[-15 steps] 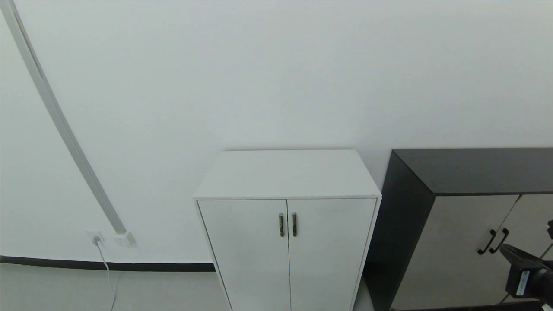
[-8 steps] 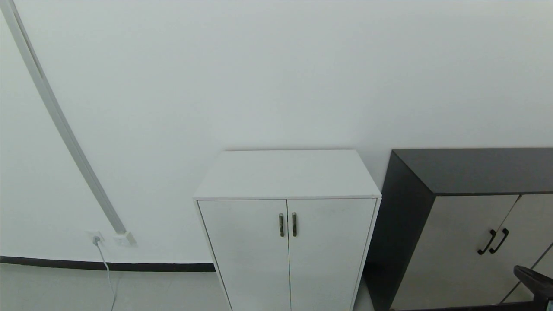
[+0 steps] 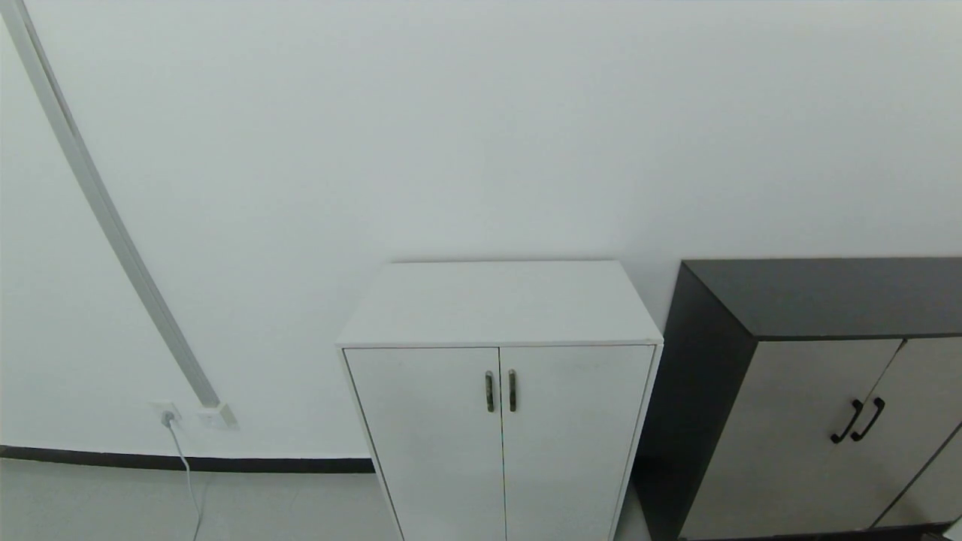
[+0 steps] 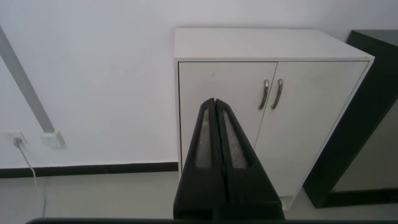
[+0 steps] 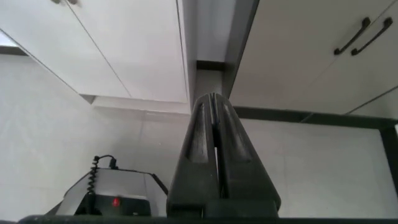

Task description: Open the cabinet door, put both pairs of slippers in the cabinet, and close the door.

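In the head view, the white cabinet [image 3: 500, 428] stands on the floor against the wall. Both doors are closed, and the two handles [image 3: 489, 391] are side by side at the middle seam. A dark cabinet [image 3: 797, 421] stands just beside it on the right.

In the left wrist view, the left gripper [image 4: 215, 101] has its fingers pressed together, in front of the white cabinet's left door.

In the right wrist view, the right gripper [image 5: 214, 96] has its fingers together too, high over the floor, before the gap between both cabinets.
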`<state>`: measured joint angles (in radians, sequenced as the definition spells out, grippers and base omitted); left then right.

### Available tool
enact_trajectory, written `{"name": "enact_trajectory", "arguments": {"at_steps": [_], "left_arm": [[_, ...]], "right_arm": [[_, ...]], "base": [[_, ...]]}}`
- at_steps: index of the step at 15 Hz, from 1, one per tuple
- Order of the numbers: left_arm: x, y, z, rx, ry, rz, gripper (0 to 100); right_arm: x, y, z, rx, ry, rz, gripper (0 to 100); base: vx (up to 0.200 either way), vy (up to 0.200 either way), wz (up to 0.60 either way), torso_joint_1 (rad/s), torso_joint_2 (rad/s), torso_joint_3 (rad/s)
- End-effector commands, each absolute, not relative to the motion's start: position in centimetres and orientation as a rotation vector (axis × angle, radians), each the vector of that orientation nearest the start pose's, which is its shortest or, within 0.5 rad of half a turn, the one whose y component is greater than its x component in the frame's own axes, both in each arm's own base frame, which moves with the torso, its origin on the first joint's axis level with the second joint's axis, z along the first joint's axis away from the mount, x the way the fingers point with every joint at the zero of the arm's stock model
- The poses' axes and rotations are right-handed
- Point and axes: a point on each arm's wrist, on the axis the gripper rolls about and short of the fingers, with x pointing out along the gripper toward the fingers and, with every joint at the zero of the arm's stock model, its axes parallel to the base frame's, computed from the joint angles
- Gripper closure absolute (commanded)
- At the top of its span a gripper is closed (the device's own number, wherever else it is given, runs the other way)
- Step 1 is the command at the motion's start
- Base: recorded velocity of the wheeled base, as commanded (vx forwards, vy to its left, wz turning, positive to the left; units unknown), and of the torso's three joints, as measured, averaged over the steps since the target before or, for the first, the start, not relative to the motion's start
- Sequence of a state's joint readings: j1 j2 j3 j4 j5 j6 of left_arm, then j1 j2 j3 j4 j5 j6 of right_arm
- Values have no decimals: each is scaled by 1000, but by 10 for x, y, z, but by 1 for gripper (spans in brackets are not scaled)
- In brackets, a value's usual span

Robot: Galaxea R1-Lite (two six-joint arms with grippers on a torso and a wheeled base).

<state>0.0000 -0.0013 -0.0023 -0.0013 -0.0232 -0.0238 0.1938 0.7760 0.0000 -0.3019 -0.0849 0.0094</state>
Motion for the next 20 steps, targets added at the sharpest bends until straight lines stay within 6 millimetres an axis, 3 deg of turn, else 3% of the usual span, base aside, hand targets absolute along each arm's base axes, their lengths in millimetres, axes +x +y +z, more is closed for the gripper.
{"name": "enact_trajectory", "arguments": {"at_steps": [1,12,20], "left_arm": [[-23,-1,76,-24,-4,-23,100],[-23,-1,76,-24,-4,-23,100],[-23,-1,76,-24,-4,-23,100]], "right_arm": [[46,8,94,-51,453,123,100],[20,5,75,-67,574,245,100],[10,1,78,-23,415,110,100]], "base": [[0,0,0,0,0,0],[0,0,0,0,0,0],[0,0,0,0,0,0]]}}
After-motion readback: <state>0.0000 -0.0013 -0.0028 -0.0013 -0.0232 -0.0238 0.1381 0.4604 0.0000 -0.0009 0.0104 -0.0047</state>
